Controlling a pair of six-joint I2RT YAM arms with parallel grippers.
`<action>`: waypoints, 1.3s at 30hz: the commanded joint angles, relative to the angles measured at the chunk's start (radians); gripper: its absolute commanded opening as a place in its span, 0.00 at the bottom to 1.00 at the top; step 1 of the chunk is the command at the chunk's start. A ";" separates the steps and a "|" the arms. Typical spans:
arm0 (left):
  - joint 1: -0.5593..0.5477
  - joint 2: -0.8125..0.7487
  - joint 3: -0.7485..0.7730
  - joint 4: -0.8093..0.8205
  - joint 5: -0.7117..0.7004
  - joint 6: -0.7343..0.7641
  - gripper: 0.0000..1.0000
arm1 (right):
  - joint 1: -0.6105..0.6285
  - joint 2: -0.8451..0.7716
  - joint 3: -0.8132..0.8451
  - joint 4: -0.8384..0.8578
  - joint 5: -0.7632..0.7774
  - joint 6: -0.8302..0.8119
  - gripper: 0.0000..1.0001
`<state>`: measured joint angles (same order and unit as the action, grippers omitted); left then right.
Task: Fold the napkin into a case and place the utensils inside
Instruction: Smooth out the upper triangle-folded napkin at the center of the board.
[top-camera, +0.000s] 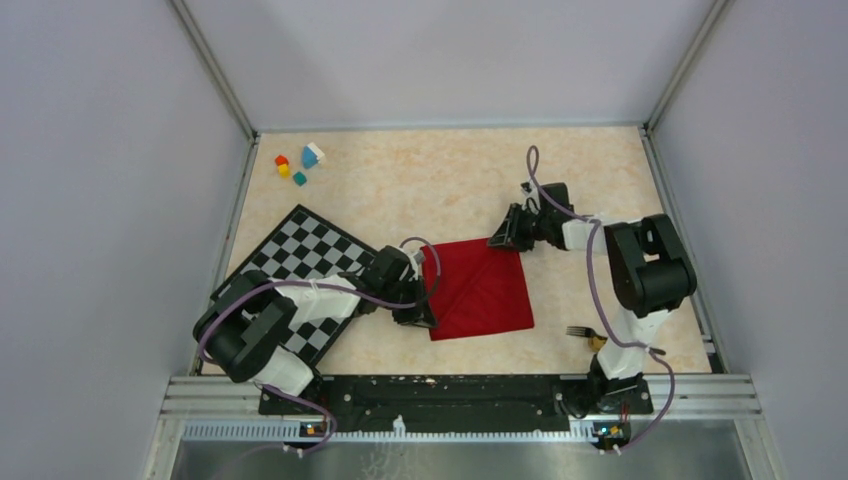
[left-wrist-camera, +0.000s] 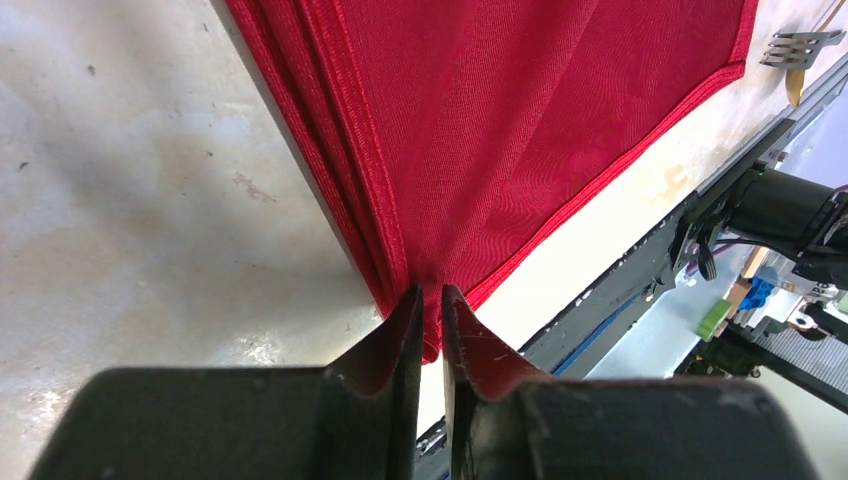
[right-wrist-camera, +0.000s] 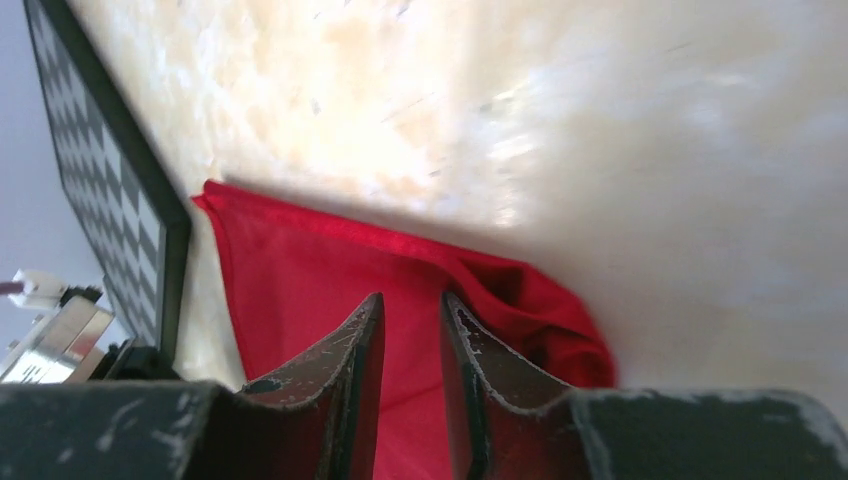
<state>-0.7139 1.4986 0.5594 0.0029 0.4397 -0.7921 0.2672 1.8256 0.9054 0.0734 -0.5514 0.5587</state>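
A checkered mat (top-camera: 300, 250) lies on the marbled table (top-camera: 450, 180), coloured blocks (top-camera: 298, 165) well apart beyond it

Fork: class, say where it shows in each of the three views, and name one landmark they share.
Top external: fork lies near the bottom right, right of the napkin.
Left wrist: fork in the top right corner, beyond the napkin.
Right wrist: not in view.
Shared landmark: the napkin, in all three.

Shows a bright red napkin (top-camera: 478, 290) folded flat mid-counter (top-camera: 420, 190), a dark fork (top-camera: 580, 331) at its four o'clock.
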 joint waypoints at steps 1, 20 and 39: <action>-0.004 0.005 -0.037 -0.088 -0.090 0.032 0.19 | -0.085 -0.056 -0.007 -0.007 0.089 -0.092 0.28; -0.006 -0.082 0.106 -0.137 -0.013 0.028 0.29 | -0.086 -0.152 -0.058 0.007 -0.037 -0.043 0.28; 0.205 -0.178 0.285 -0.244 -0.132 0.106 0.76 | 0.116 -0.377 -0.214 -0.277 0.242 -0.127 0.33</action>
<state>-0.5121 1.3575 0.8001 -0.2829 0.2794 -0.6888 0.3687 1.5097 0.7444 -0.1242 -0.4294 0.4515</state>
